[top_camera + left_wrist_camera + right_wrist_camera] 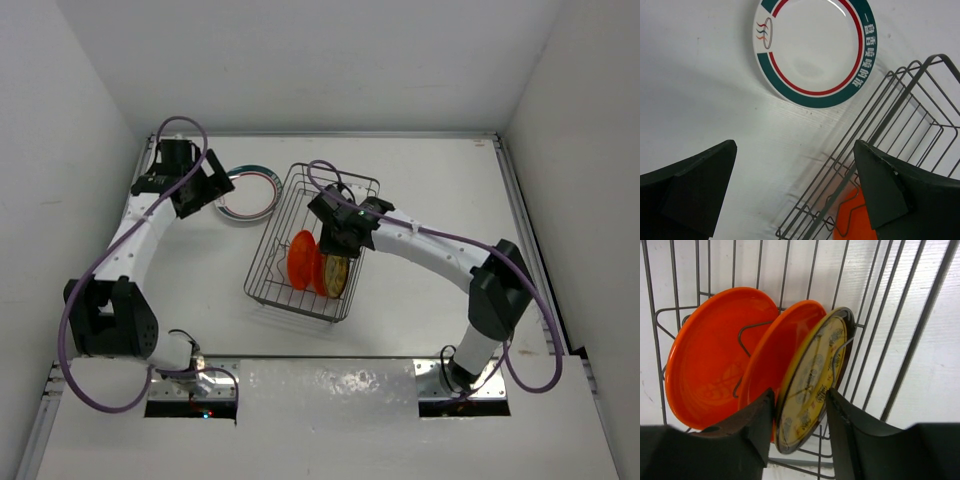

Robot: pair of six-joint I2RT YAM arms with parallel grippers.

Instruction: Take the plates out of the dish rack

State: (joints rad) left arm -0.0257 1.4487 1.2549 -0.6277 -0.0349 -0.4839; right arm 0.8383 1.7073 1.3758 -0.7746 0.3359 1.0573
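Observation:
The dish rack [268, 232] stands mid-table. Two plain orange plates [710, 355] [780, 350] and a tan-yellow plate [815, 380] stand upright in its tines. My right gripper [800, 410] is closing inside the rack, one finger on each side of the tan-yellow plate's rim, the left finger between it and the nearer orange plate. A white plate with a teal and red rim [812, 45] lies flat on the table left of the rack. My left gripper [795, 175] is open and empty above the table at that plate's left edge.
White walls close in the table on the left, back and right. The right arm reaches over the rack's right side [430, 240]. A raised table edge [520, 200] runs along the right.

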